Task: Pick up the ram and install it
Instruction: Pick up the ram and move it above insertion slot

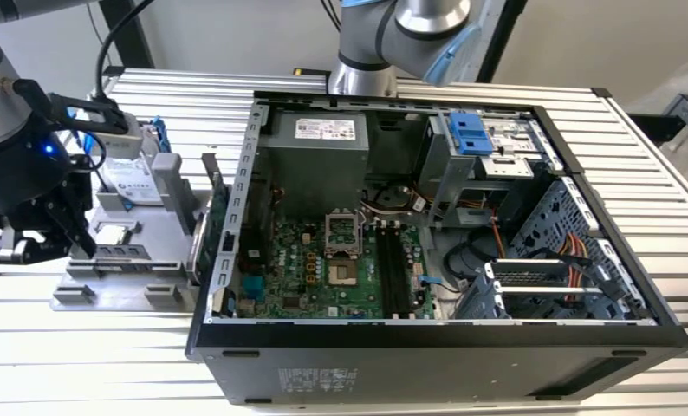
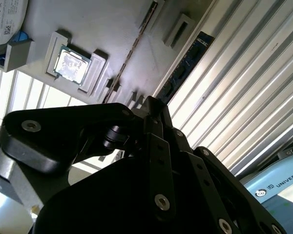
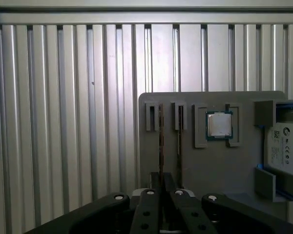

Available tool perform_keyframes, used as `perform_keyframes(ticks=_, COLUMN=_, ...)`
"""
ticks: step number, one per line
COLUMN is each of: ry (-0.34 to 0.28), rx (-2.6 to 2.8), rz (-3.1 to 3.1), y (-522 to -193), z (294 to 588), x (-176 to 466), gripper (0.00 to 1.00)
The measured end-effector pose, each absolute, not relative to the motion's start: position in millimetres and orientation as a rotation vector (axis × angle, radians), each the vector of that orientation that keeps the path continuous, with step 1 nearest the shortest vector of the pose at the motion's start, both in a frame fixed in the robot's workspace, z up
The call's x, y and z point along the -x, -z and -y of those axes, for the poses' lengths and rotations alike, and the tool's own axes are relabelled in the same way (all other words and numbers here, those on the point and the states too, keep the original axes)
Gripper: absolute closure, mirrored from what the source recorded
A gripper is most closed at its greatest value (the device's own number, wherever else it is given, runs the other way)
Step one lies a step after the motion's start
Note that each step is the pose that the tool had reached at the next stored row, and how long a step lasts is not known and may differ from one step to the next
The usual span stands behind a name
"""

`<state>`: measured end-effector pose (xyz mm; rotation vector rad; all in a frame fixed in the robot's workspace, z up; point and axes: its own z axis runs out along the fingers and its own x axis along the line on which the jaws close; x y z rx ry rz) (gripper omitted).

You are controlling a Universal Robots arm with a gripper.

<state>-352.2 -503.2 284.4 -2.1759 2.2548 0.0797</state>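
Ram (image 3: 161,146): slim, long and dark, seen edge-on as 1 thin line in the first wrist view. Lifted clear of a narrow slot of the grey tray (image 3: 195,170), just beside a 2nd stick (image 3: 179,141) in the neighbouring slot. Found the gripper (image 3: 161,176) clamped on the ram, its 2 black fingers nearly together. Lost the ram's near part behind those fingers; could not make out its faces or contacts. Noted a square silver chip (image 3: 219,125) further along the tray, and a hard drive (image 3: 285,146) beyond it, cut off at the frame edge.
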Motion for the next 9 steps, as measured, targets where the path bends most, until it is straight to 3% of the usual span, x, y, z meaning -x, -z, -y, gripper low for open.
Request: perform_keyframes(ticks=9, ry=-0.080, rx=2.176, rz=-2.255, y=-290.2, z=503.2, x=352.3, gripper=1.00)
